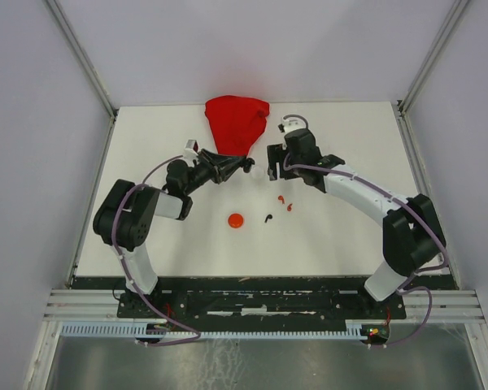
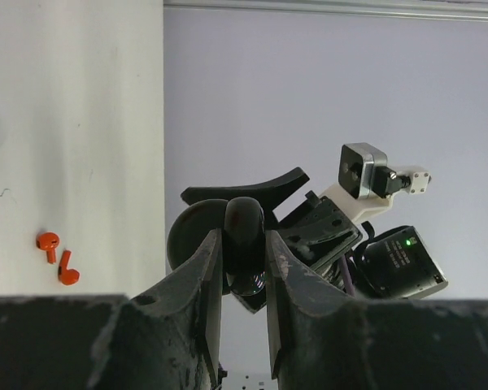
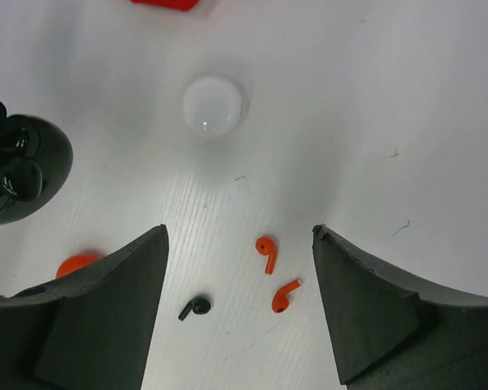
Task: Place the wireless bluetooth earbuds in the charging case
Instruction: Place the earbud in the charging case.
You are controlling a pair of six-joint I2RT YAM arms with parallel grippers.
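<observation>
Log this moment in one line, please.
left gripper: shut on open black round case | right gripper: open, near two red stemmed earbuds | black earbud: loose on white table

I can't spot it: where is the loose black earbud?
In the top view, the black earbud lies mid-table, right of the red disc, near two red earbuds.

There were three round cases (image 1: 236, 220) (image 3: 213, 106) (image 3: 20, 162), two red earbuds (image 3: 266, 252) (image 3: 285, 296), one loose black earbud (image 3: 195, 307) and one red cloth (image 1: 237, 122).

A red cloth (image 1: 237, 122) on a white table (image 1: 350, 236); two orange-red earbuds (image 3: 266, 253), one black earbud (image 3: 194, 307), a white case (image 3: 212, 106), a black case (image 3: 32, 162).
</observation>
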